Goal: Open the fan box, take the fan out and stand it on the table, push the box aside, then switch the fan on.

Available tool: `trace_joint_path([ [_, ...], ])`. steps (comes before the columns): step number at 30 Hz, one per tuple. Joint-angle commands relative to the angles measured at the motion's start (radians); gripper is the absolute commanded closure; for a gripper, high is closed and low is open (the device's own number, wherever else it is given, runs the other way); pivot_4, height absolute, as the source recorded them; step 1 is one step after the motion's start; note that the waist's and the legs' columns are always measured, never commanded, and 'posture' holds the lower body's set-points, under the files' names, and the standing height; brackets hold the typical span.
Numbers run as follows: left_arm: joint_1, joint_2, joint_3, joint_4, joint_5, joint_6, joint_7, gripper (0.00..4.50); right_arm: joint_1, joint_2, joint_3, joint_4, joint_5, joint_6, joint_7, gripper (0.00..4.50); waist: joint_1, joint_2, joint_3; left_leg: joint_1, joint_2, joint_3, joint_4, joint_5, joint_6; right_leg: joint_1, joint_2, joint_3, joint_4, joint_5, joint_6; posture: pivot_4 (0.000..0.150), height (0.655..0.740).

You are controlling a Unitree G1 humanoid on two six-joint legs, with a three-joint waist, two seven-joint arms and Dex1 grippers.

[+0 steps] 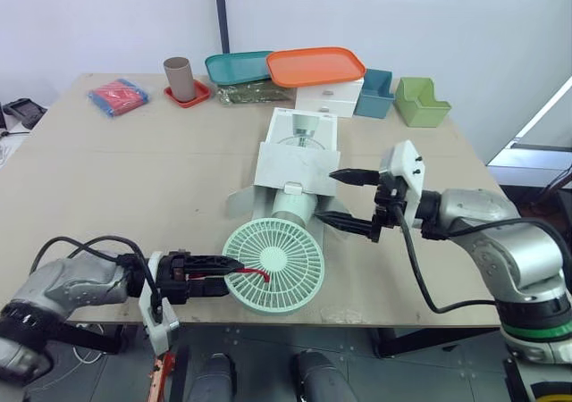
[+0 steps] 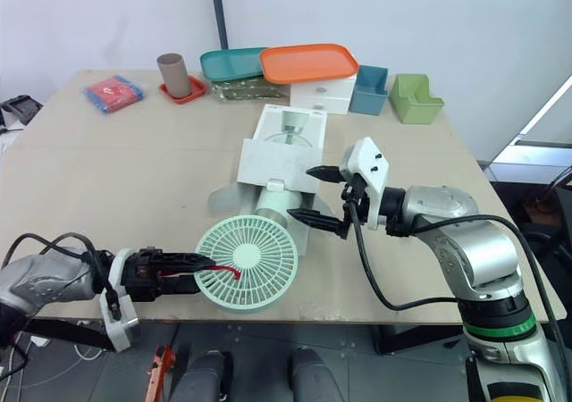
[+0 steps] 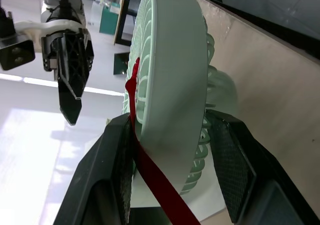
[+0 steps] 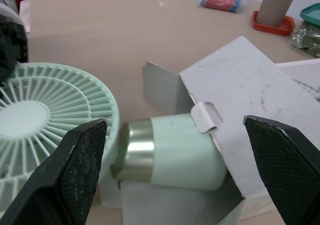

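- The fan (image 1: 273,263) lies with its base inside the open box (image 1: 295,165), head sticking out.
- The left gripper (image 1: 231,272) grasps the fan's head.
- The right gripper (image 1: 326,196) hangs released beside the box.

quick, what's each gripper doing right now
Left gripper: shut on the rim of the mint-green round plastic fan.
Right gripper: open, jaws spread wide, holding nothing.

the fan (image 1: 273,264) is pale mint green with a grille of radial slats, a silver band (image 4: 134,152) on its stem and a red strap (image 1: 255,272). the box (image 1: 295,165) is white, the worktop (image 1: 134,170) tan. along the far edge: teal tray (image 1: 234,66), orange tray (image 1: 315,66), brown cup (image 1: 179,79), red-and-blue packet (image 1: 117,96), green bin (image 1: 422,104).
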Motion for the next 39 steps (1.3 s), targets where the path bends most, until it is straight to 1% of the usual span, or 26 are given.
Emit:
trace_joint_path([
  [1,0.06,0.054,0.035,-0.132,-0.118,0.071,-0.023,2.74,-0.036,-0.004,-0.003,0.026,-0.021,-0.043,0.03,0.0,0.0,0.0,0.0,0.0,0.003,0.006,0.0,0.0,0.0,0.0,0.0,0.0,0.0,0.0,0.0,0.15,0.74],
  [5,0.169,0.106,0.1,-0.247,-0.192,0.146,-0.042,2.74,-0.068,0.018,0.02,0.07,-0.041,-0.07,0.055,0.0,0.0,0.0,0.0,0.001,0.008,0.013,0.0,0.0,0.001,-0.001,0.0,0.0,0.0,-0.001,-0.001,0.15,0.74],
  [8,0.213,0.109,0.13,-0.29,-0.225,0.187,-0.063,2.74,-0.079,0.028,0.025,0.086,-0.051,-0.078,0.063,0.0,0.0,0.0,0.0,0.0,0.01,0.016,-0.001,0.0,0.001,-0.002,0.0,0.0,0.0,-0.001,-0.001,0.15,0.74],
  [11,0.306,0.158,0.156,-0.389,-0.328,0.251,-0.098,2.74,-0.098,0.046,0.038,0.092,-0.048,-0.084,0.09,0.0,-0.001,0.0,0.0,0.0,0.011,0.017,-0.001,0.0,0.001,-0.003,0.001,0.0,0.0,-0.001,-0.002,0.15,0.74],
  [16,0.445,0.146,0.314,-0.476,-0.399,0.349,-0.099,2.74,-0.134,0.06,0.041,0.13,-0.054,-0.089,0.11,0.0,0.0,0.001,0.0,0.0,0.014,0.023,-0.001,0.0,0.001,-0.005,0.0,0.0,0.0,-0.001,-0.002,0.15,0.74],
  [18,0.482,0.137,0.353,-0.505,-0.422,0.377,-0.112,2.74,-0.139,0.063,0.042,0.139,-0.056,-0.092,0.118,0.0,0.0,0.001,0.0,0.0,0.016,0.026,-0.001,0.0,0.001,-0.005,0.0,0.0,0.0,-0.003,-0.006,0.15,0.74],
  [22,0.614,0.098,0.478,-0.64,-0.45,0.458,-0.144,2.74,-0.18,0.089,0.067,0.188,-0.071,-0.113,0.148,0.0,-0.002,0.001,0.0,0.0,0.018,0.032,-0.001,0.0,0.001,-0.006,0.0,0.001,0.0,-0.003,-0.007,0.15,0.74],
  [29,0.736,-0.002,0.634,-0.764,-0.476,0.571,-0.215,2.74,-0.242,0.132,0.1,0.263,-0.098,-0.15,0.192,0.0,-0.004,0.001,0.0,0.001,0.019,0.036,-0.002,0.0,0.001,-0.007,0.0,0.004,0.0,-0.003,-0.007,0.15,0.74],
  [33,0.907,-0.089,0.773,-0.839,-0.52,0.615,-0.286,2.74,-0.295,0.163,0.118,0.302,-0.101,-0.172,0.238,0.0,-0.01,0.0,0.0,0.001,0.019,0.038,-0.002,0.0,0.001,-0.008,0.0,0.006,0.0,-0.004,-0.007,0.15,0.74],
  [36,0.952,-0.135,0.85,-0.87,-0.56,0.665,-0.316,2.74,-0.326,0.179,0.121,0.333,-0.104,-0.183,0.259,0.0,-0.01,0.0,0.0,0.001,0.019,0.04,-0.002,-0.001,0.001,-0.009,0.0,0.007,0.001,-0.004,-0.007,0.15,0.74],
  [39,0.975,-0.175,0.89,-0.895,-0.578,0.691,-0.35,2.74,-0.34,0.192,0.133,0.35,-0.113,-0.196,0.274,0.0,-0.015,0.0,0.0,0.002,0.019,0.04,-0.001,-0.001,0.001,-0.009,0.0,0.007,0.001,-0.003,-0.007,0.15,0.74],
])
